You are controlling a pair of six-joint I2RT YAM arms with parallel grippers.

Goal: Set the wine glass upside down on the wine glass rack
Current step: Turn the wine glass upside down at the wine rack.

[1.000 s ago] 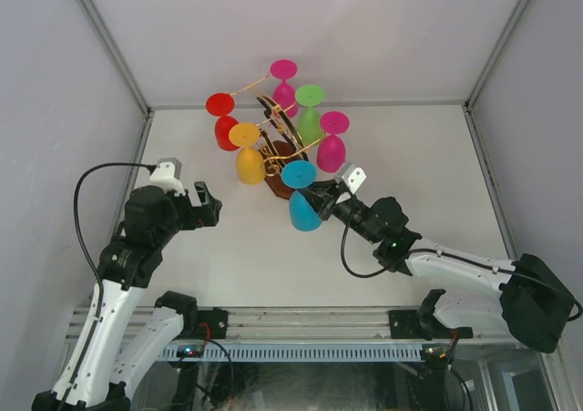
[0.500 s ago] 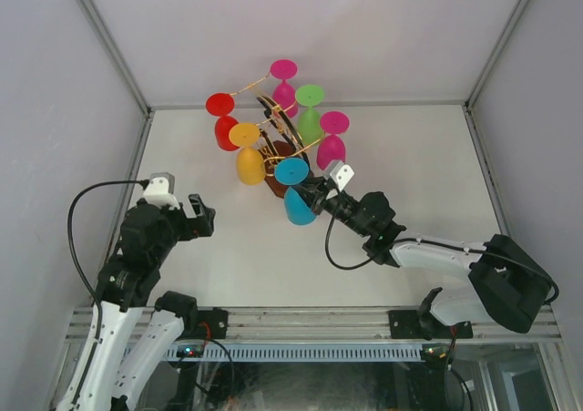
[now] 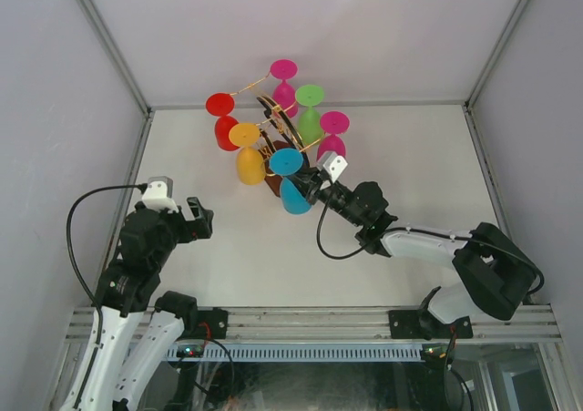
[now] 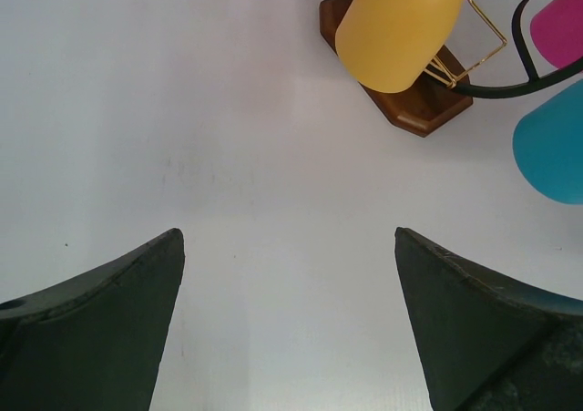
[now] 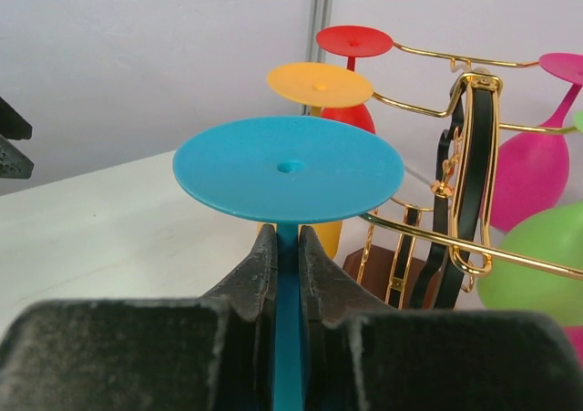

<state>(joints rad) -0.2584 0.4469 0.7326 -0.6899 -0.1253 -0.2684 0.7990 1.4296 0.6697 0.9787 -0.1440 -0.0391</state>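
Note:
My right gripper (image 3: 308, 184) is shut on the stem of a blue wine glass (image 3: 290, 179), held upside down with its round foot on top. In the right wrist view the fingers (image 5: 255, 270) pinch the blue stem just under the foot (image 5: 288, 168). A gold arm (image 5: 455, 251) of the wine glass rack (image 3: 278, 142) runs right beside the foot's lower right edge. The rack stands on a brown wooden base (image 4: 410, 101). My left gripper (image 3: 199, 220) is open and empty over bare table, left of the rack.
Red (image 3: 221, 119), yellow (image 3: 248, 151), two pink (image 3: 284, 85) and green (image 3: 311, 110) glasses hang upside down on the rack. In the left wrist view the yellow bowl (image 4: 399, 28) and blue bowl (image 4: 554, 151) show at top right. Grey walls enclose the table.
My right gripper has carried the blue glass up and left, closer to the rack. My left arm has drawn back toward its base and down in the view.

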